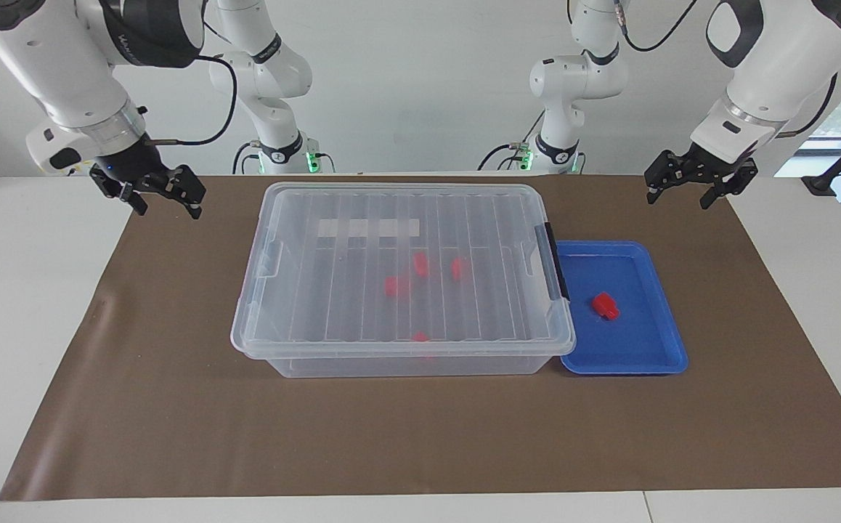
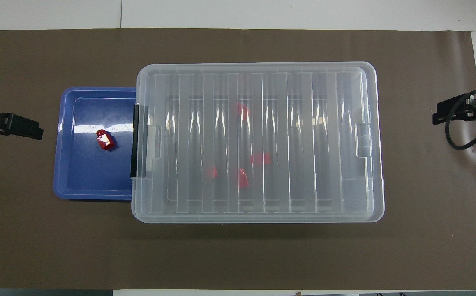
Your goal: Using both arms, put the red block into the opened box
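The clear box (image 1: pixel 391 363) stands mid-table with its ribbed lid (image 2: pixel 303 135) lying flat on top and a black latch (image 1: pixel 555 261) at the tray end. Several red blocks (image 1: pixel 396 285) show through the lid inside it. One red block (image 1: pixel 606 306) (image 2: pixel 105 139) lies in the blue tray (image 1: pixel 631 356) beside the box, toward the left arm's end. My left gripper (image 1: pixel 680 201) hangs open and empty over the brown mat, apart from the tray. At the right arm's end of the mat, my right gripper (image 1: pixel 168 212) hangs open and empty, away from the box.
A brown mat (image 1: pixel 173 407) covers the table under the box and tray. The white table (image 1: pixel 21 305) shows past both ends of the mat. The blue tray's rim (image 2: pixel 98 89) touches the box's latch end.
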Motion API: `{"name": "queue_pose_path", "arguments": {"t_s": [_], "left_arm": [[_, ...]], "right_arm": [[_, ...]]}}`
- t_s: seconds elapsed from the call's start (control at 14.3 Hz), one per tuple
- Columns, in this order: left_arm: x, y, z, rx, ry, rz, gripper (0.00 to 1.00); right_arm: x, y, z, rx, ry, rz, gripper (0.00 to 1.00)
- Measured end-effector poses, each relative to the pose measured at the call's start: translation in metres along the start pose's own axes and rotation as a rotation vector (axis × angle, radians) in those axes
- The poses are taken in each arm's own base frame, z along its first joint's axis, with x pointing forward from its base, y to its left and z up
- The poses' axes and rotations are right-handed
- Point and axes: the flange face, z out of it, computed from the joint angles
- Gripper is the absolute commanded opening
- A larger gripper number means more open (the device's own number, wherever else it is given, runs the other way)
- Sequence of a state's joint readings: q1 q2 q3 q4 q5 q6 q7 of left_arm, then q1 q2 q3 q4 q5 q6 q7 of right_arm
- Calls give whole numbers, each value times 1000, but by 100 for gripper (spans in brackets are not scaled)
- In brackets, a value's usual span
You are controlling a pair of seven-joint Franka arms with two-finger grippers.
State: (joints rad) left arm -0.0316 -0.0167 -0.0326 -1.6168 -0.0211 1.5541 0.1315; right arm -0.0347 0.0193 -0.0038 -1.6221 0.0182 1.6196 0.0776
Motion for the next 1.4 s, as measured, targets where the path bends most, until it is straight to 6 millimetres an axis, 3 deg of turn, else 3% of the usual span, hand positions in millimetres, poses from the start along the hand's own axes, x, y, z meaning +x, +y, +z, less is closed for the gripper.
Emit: {"name": "queue_pose_path", "arguments": {"t_s": [0.14, 0.35, 0.56, 0.84, 1.12, 1.4], "left_arm": [[0, 0, 0, 0, 0, 0, 100], [0, 0, 0, 0, 0, -1, 100], [0, 0, 0, 0, 0, 0, 100], [0, 0, 0, 0, 0, 1, 100], [0, 1, 2, 0, -4, 1, 100], [1, 1, 9, 2, 8, 1, 100]], "right_arm": [[-2, -24, 21, 1, 19, 2, 100], [-10, -53, 75, 4, 40, 0, 100], [-13, -54, 111, 5, 45, 0, 100], [-18, -52, 134, 3, 35, 2, 100], [-20, -48, 142, 1, 25, -8, 100], [-17, -23, 142, 0, 27, -70, 100]]}}
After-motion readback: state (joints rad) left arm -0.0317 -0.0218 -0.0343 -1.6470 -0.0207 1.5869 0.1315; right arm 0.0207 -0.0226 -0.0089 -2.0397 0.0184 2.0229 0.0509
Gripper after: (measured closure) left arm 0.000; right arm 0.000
